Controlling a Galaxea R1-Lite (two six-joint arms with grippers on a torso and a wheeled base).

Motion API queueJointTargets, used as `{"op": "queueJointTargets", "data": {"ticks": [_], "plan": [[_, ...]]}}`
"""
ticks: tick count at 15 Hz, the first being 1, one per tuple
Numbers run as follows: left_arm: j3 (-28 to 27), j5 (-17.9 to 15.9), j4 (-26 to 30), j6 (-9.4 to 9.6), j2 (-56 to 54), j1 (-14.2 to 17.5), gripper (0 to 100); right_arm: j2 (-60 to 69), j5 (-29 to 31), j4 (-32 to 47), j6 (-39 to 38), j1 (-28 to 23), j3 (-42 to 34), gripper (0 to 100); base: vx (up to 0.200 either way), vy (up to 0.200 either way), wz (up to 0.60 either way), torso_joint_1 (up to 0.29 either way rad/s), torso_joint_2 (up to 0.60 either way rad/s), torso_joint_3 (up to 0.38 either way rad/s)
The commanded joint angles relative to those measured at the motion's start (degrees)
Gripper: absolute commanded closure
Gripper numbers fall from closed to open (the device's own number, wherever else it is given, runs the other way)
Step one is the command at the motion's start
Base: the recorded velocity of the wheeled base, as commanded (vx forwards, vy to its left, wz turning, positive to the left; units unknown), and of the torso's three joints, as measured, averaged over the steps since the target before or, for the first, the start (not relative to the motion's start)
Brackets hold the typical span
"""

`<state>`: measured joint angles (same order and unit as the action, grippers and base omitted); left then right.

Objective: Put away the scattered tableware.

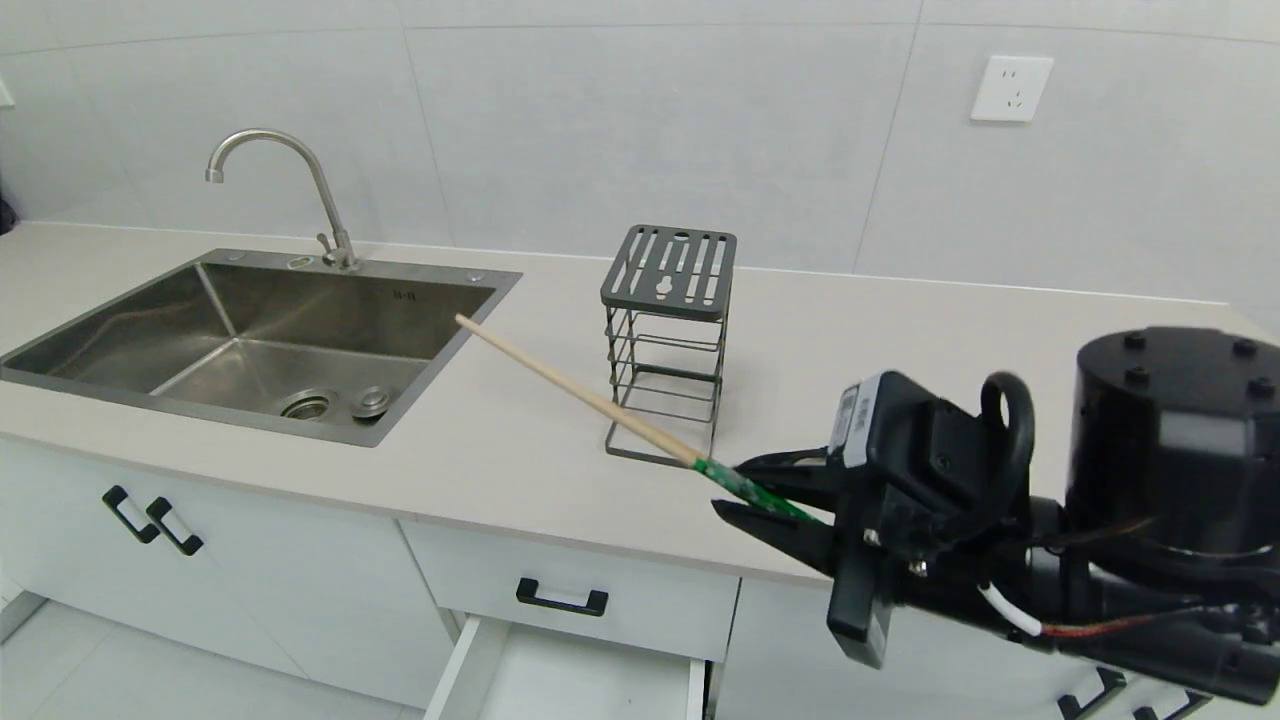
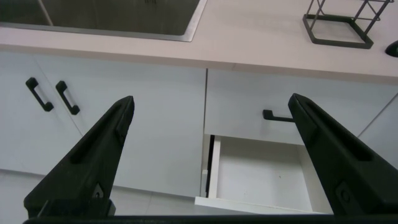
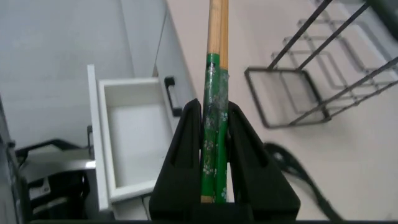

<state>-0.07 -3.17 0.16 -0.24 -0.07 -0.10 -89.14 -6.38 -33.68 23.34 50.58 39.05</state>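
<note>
Closest in the head view, the right gripper hangs low on the robot's right, in front of the counter's edge. Its jaws are closed on the green end of a pair of chopsticks. The bare wooden length slants up and to the left over the pale countertop, crossing in front of the lower corner of the wire rack and pointing toward the sink. The rack stands upright on the counter, right of the steel sink, with a slotted plate on top. A curved faucet rises behind the basin. A tiled wall runs behind the counter and carries a white wall outlet. Below the counter are white cabinets and an open drawer.

From the left wrist, the left gripper has its jaws spread wide and holds nothing. It faces the cabinet fronts, with the open drawer between its fingers. Two black cabinet handles sit beside the drawer. Above are the countertop, the sink's edge and the rack's base.

From the right wrist, the right gripper clamps the two chopsticks side by side at their green patterned ends. The wire rack stands on the countertop just beside them. The open drawer is lower down, above a light floor.
</note>
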Motion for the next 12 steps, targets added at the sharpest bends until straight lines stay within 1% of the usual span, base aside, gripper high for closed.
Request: {"op": "queueJointTargets", "data": {"ticks": [1, 5, 7, 8, 9, 10, 12], "plan": [[0.0, 0.0, 0.0, -0.02, 0.1, 0.0, 0, -2.9, -0.4, 0.1, -0.1, 0.4, 2.0, 100, 0.000, 0.000, 0.00, 0.000, 0.00, 0.000], [0.0, 0.0, 0.0, -0.02, 0.1, 0.0, 0, -7.3, -0.6, 0.0, -0.4, 1.5, 3.4, 100, 0.000, 0.000, 0.00, 0.000, 0.00, 0.000], [0.0, 0.0, 0.0, -0.02, 0.1, 0.0, 0, -8.8, -0.5, 0.1, -3.9, 3.0, 5.3, 100, 0.000, 0.000, 0.00, 0.000, 0.00, 0.000], [0.1, 0.0, 0.0, -0.02, 0.1, 0.0, 0, -10.4, 0.1, 0.5, -11.7, 6.0, 6.9, 100, 0.000, 0.000, 0.00, 0.000, 0.00, 0.000], [0.0, 0.0, -0.1, -0.02, 0.1, 0.0, 0, -10.5, 0.4, 1.0, -16.0, 7.8, 6.7, 100, 0.000, 0.000, 0.00, 0.000, 0.00, 0.000], [0.0, 0.0, 0.0, -0.02, 0.1, 0.0, 0, -10.4, 0.6, 2.0, -17.1, 7.9, 5.0, 100, 0.000, 0.000, 0.00, 0.000, 0.00, 0.000], [0.0, 0.0, 0.0, -0.02, 0.1, 0.0, 0, -9.9, 0.2, 2.0, -16.3, 7.3, -0.3, 100, 0.000, 0.000, 0.00, 0.000, 0.00, 0.000]]}}
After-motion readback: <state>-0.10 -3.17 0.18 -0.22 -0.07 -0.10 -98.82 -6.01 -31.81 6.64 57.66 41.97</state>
